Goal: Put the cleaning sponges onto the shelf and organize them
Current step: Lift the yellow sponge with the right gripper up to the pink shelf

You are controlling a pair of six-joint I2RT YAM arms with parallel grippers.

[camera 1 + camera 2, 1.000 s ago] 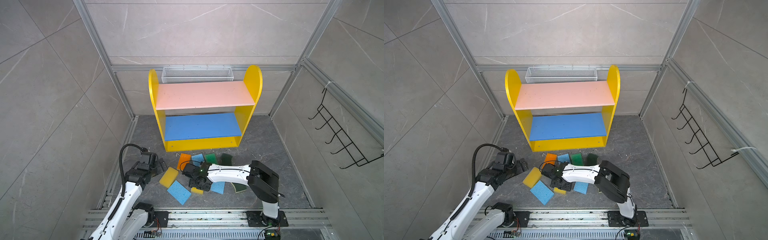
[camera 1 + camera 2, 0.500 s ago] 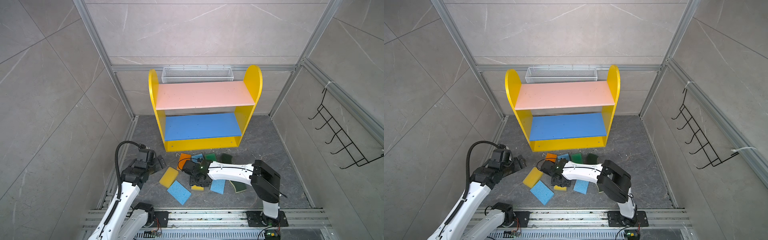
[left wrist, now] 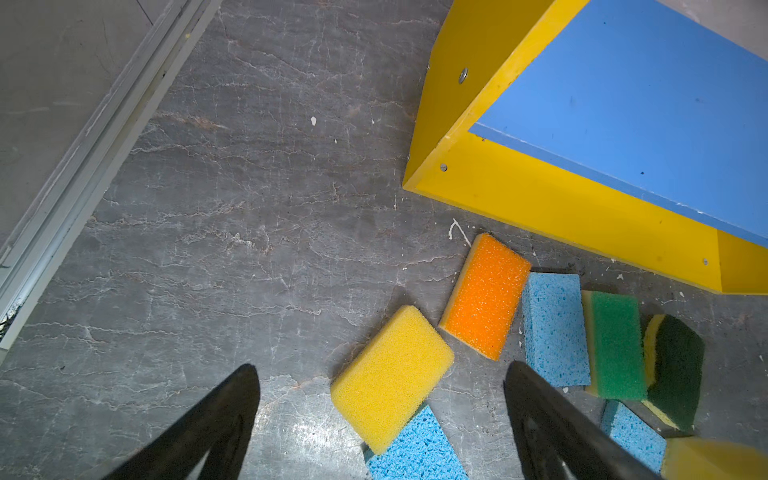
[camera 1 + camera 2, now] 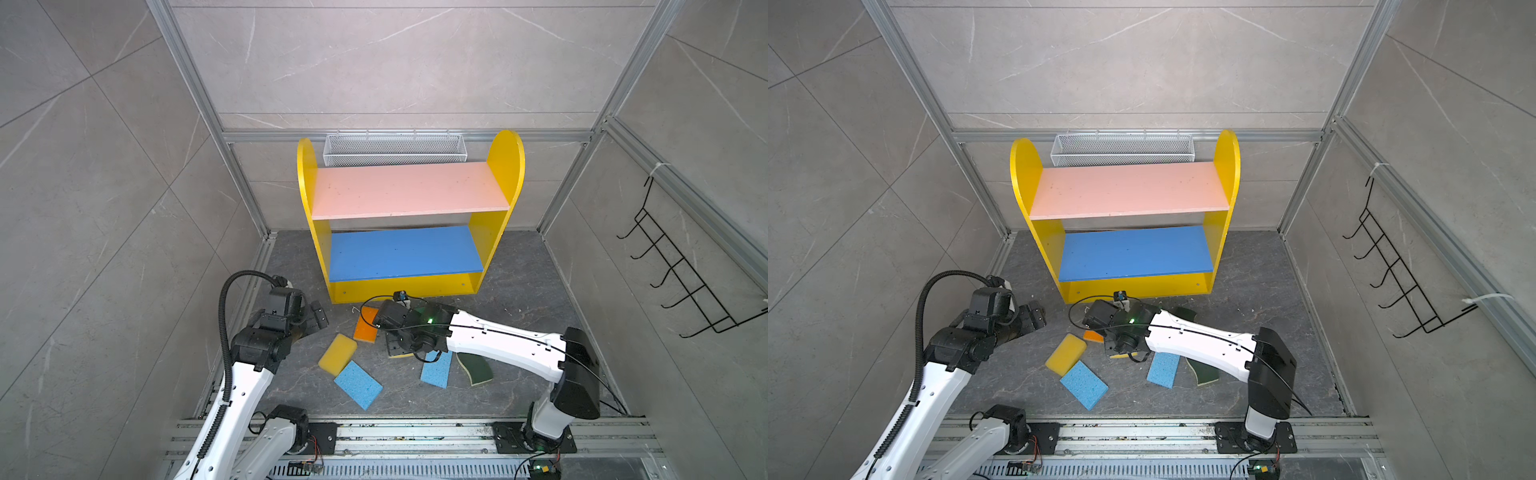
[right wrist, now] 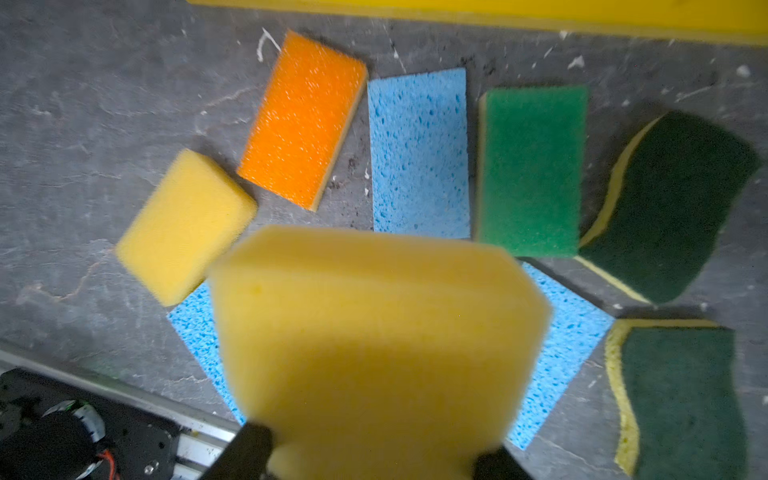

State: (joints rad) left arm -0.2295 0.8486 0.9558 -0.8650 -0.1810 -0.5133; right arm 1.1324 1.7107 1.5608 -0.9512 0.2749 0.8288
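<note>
The shelf (image 4: 505, 160) stands at the back, its pink and blue boards bare. My right gripper (image 5: 372, 455) is shut on a thick yellow sponge (image 5: 374, 345) and holds it over the sponges on the floor. In a top view that gripper (image 4: 397, 343) hangs just in front of the shelf. My left gripper (image 3: 381, 366) is open and holds nothing, above a second yellow sponge (image 3: 390, 378). Orange (image 5: 303, 120), light blue (image 5: 419, 153), bright green (image 5: 532, 170) and two wavy dark green sponges (image 5: 669, 203) lie on the floor.
A white mesh basket (image 4: 395, 149) hangs behind the shelf. A black wire hook rack (image 4: 681, 274) is on the right wall. Two more light blue sponges (image 4: 358, 384) (image 4: 436, 369) lie near the front rail (image 4: 415, 432). Tiled walls close in both sides.
My right gripper has closed on the yellow sponge and carried it up and toward the shelf. The left arm has shifted slightly, its gripper still open.
</note>
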